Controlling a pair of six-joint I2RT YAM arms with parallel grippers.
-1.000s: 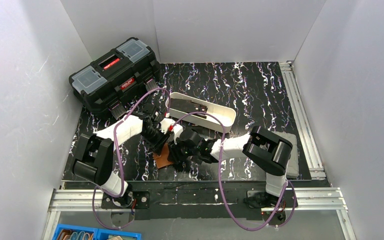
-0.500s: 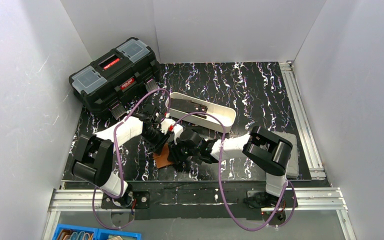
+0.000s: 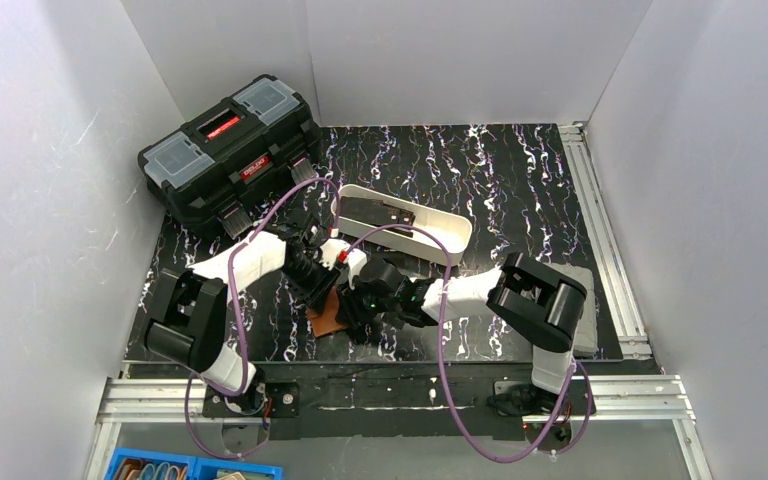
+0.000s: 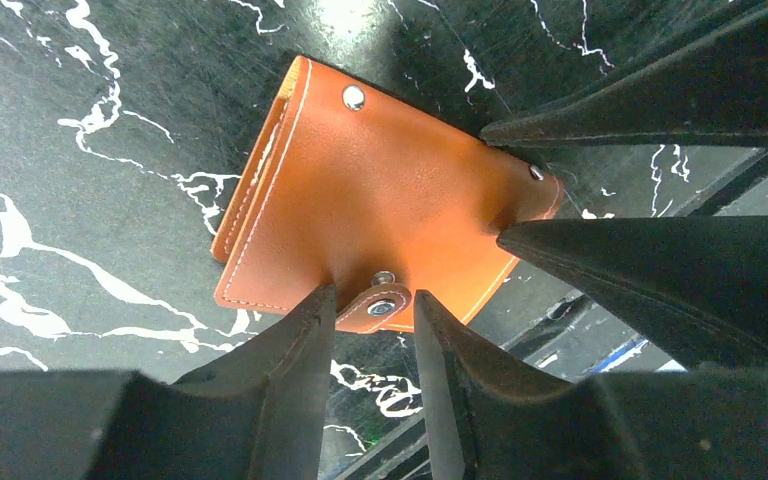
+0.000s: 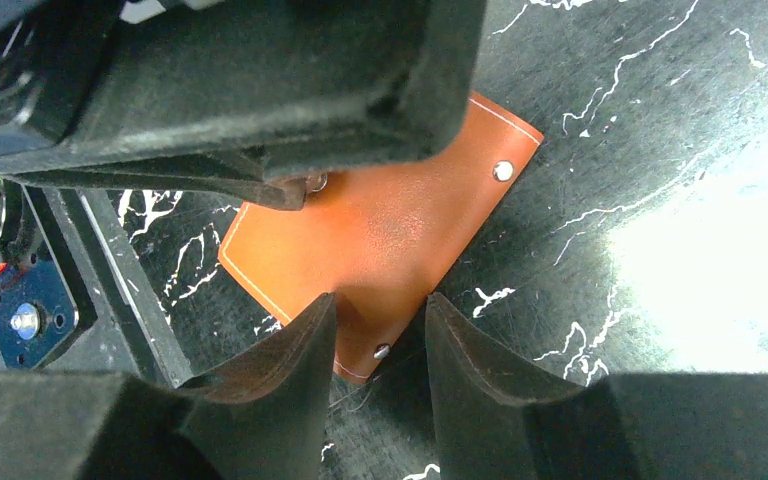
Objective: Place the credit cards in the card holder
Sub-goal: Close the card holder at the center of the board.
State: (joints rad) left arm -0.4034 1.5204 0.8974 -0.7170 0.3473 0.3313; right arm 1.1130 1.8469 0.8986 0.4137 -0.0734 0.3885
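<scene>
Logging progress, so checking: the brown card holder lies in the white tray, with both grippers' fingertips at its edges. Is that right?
No: the card holder lies on the black marbled table, apart from the white tray, as the top external view shows. The left gripper and right gripper do have fingertips at its edges.

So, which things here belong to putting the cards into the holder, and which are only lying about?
For the job:
- card holder, brown leather, near the front
- credit cards, probably the dark flat pieces in the white tray

Only lying about:
- black toolbox, far left
- the white tray itself
- blue bin, at the bottom edge
</scene>
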